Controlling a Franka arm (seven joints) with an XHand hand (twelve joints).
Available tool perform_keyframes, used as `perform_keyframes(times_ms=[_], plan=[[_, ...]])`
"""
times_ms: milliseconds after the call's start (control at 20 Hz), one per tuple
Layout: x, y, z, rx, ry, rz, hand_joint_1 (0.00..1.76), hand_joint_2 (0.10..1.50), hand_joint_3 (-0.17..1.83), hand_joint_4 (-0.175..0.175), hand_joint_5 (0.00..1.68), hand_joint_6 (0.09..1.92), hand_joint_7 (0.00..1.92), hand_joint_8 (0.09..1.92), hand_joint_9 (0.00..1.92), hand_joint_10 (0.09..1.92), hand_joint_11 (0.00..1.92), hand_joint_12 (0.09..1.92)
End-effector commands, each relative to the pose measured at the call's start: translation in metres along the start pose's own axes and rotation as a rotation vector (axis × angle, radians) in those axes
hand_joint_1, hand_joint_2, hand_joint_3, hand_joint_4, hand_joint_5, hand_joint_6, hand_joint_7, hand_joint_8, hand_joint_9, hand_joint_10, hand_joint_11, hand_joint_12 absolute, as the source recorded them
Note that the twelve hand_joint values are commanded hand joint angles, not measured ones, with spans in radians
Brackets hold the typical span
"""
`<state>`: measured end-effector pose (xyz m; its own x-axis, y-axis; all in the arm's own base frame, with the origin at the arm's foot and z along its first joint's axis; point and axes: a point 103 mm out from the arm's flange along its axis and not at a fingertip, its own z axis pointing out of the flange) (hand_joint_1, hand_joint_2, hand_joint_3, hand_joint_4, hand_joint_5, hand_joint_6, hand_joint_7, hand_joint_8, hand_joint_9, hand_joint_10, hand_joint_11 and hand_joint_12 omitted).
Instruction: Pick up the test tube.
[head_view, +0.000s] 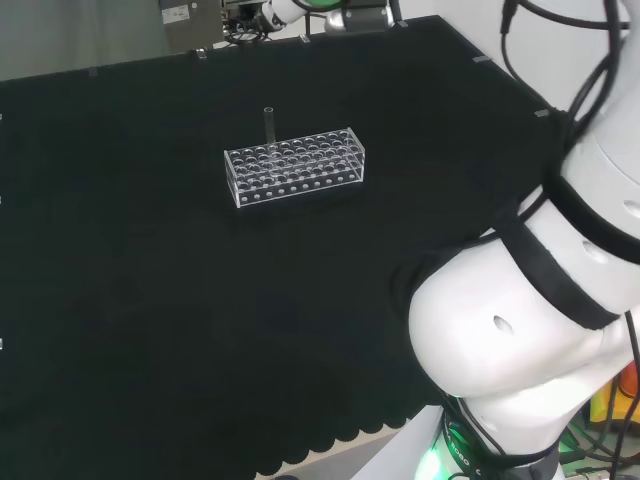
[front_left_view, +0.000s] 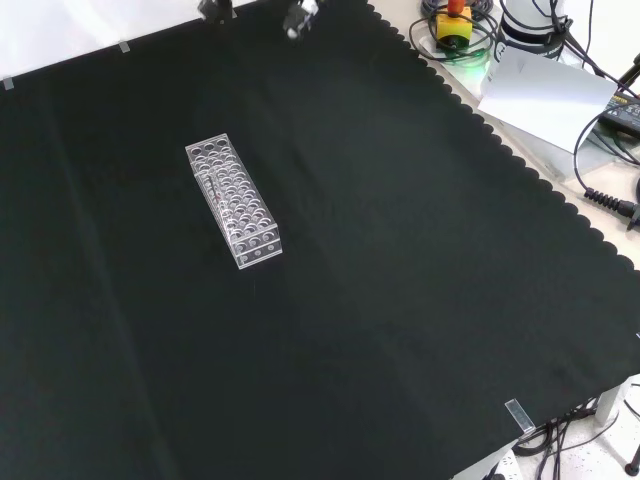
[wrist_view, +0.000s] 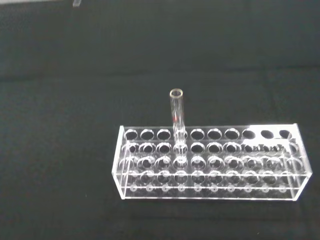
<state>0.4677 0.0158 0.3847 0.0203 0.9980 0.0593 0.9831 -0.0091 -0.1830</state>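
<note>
The head view shows the test tube (head_view: 268, 125) as a thin clear cylinder standing upright out of the rack (head_view: 296, 166), rising from a hole in the rack's far row, near its left end in that view. The wrist view gives the detail: the tube (wrist_view: 177, 120) has an open round mouth, a small red mark on its wall, and its lower part sits down through a hole in the farthest row of the rack (wrist_view: 210, 162), with every other hole around it empty. The front view looks nearly straight down on the rack (front_left_view: 233, 200), so the tube is hard to pick out among the round holes.

The rack is a long box of clear plastic with flat plates drilled in rows of round holes. It stands on the black cloth of the surface (head_view: 150, 300), well in from every edge, closer to the far edge in the head view. The cloth's near edge is scalloped.

The fingers are open.
</note>
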Motion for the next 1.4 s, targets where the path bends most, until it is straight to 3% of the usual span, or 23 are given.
perform_keyframes(times_ms=[50,300,600,750,1050,1250,1400], plan=[[0.005,0.045,0.037,0.052,0.012,-0.011,0.57,0.9,0.29,-0.098,0.38,0.09,0.53,0.82,0.56,0.8,0.28,1.51],[0.005,0.061,0.066,0.093,0.007,0.001,0.6,0.89,0.31,-0.106,0.42,0.09,0.62,0.82,0.71,0.75,0.38,1.47],[-0.007,0.083,0.091,0.148,-0.007,-0.009,0.62,0.89,0.31,-0.111,0.43,0.09,0.66,0.82,0.76,0.74,0.4,1.46],[0.004,0.097,0.096,0.165,-0.009,0.016,0.64,0.89,0.31,-0.114,0.45,0.09,0.68,0.83,0.77,0.74,0.4,1.45],[-0.003,0.115,0.122,0.182,0.023,0.048,0.72,0.88,0.34,-0.127,0.52,0.09,0.76,0.81,0.8,0.71,0.4,1.45],[-0.004,0.129,0.133,0.2,0.014,0.049,0.78,0.85,0.37,-0.141,0.59,0.16,0.83,0.78,0.85,0.68,0.4,1.45],[-0.004,0.138,0.139,0.215,-0.006,0.04,0.82,0.81,0.45,-0.147,0.57,0.32,0.87,0.76,0.87,0.66,0.4,1.45]])
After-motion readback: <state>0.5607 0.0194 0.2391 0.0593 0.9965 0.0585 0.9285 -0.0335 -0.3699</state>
